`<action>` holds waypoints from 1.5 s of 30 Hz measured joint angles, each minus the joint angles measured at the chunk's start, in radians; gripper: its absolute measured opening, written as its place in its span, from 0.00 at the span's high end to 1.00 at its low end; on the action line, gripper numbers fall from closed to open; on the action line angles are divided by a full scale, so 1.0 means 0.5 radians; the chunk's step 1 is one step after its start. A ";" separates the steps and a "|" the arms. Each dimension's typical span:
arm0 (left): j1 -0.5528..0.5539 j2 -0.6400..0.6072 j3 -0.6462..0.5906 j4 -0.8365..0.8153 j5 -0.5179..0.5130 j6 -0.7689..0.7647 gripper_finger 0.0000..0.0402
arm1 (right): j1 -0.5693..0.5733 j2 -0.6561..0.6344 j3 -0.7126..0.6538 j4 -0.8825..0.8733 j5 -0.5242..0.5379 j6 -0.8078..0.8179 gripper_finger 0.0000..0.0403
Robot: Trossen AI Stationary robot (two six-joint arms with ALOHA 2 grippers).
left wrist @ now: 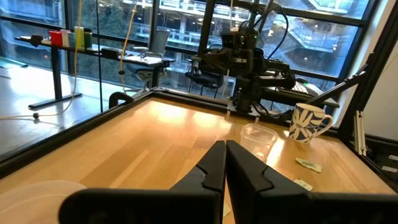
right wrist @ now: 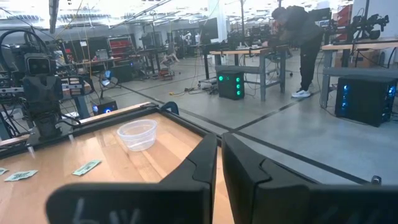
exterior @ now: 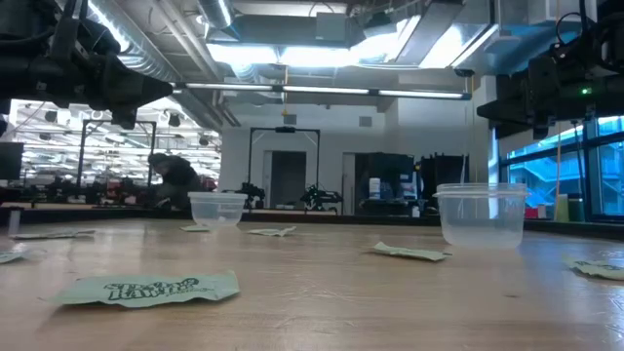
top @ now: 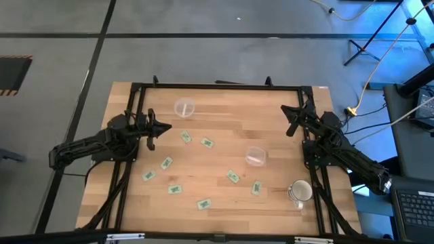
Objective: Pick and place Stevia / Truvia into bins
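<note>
Several green Stevia packets lie flat on the wooden table, among them one (top: 185,136), one (top: 166,163), one (top: 233,177) and one (top: 203,202); the nearest shows in the low view (exterior: 146,289). One clear cup (top: 184,108) stands at the far left of the middle, the other (top: 255,156) right of the middle; both show in the low view (exterior: 217,208) (exterior: 482,214). My left gripper (top: 159,127) is shut and empty, raised at the table's left side. My right gripper (top: 291,122) is shut and empty, raised at the far right.
A white mug with a dark pattern (top: 300,192) stands near the right front corner and also shows in the left wrist view (left wrist: 309,121). A black frame (top: 217,86) runs around the table's edges. A person (right wrist: 298,37) stands at a bench far off in the room.
</note>
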 joint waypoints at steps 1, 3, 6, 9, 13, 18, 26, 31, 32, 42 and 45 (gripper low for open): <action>0.000 0.000 0.000 0.000 -0.001 0.000 0.98 | 0.000 -0.001 0.000 0.000 0.000 0.000 0.93; 0.000 0.000 0.000 0.000 0.000 0.000 0.98 | 0.000 0.000 0.000 0.000 0.000 -0.002 0.93; 0.000 0.000 0.000 0.000 -0.001 0.000 0.98 | 0.000 0.000 0.000 0.000 0.000 0.000 0.93; -0.001 0.000 0.000 0.000 0.000 0.000 0.98 | 0.000 -0.001 0.000 0.000 0.000 -0.001 0.93; 0.000 0.000 0.000 0.000 -0.001 0.000 0.99 | 0.000 0.000 0.000 0.000 0.000 -0.002 0.93; 0.000 0.000 0.000 0.000 0.000 0.000 0.98 | 0.000 0.000 0.000 0.000 0.000 -0.002 0.93; 0.000 0.000 0.000 0.000 -0.006 0.041 0.98 | 0.000 0.000 0.000 0.001 -0.002 0.276 0.93; 0.006 0.000 0.000 -0.008 -0.184 0.498 0.99 | 0.000 0.000 0.000 0.007 -0.001 0.369 0.93; 0.006 0.000 0.000 -0.008 -0.208 0.542 0.98 | 0.000 0.000 0.000 0.011 -0.002 0.369 0.93; 0.005 0.000 0.000 -0.005 -0.208 0.579 0.98 | 0.000 0.001 0.003 0.122 0.005 0.370 0.93; 0.005 0.000 0.000 0.003 -0.208 0.578 0.98 | 0.001 0.001 0.003 0.061 -0.022 0.372 0.93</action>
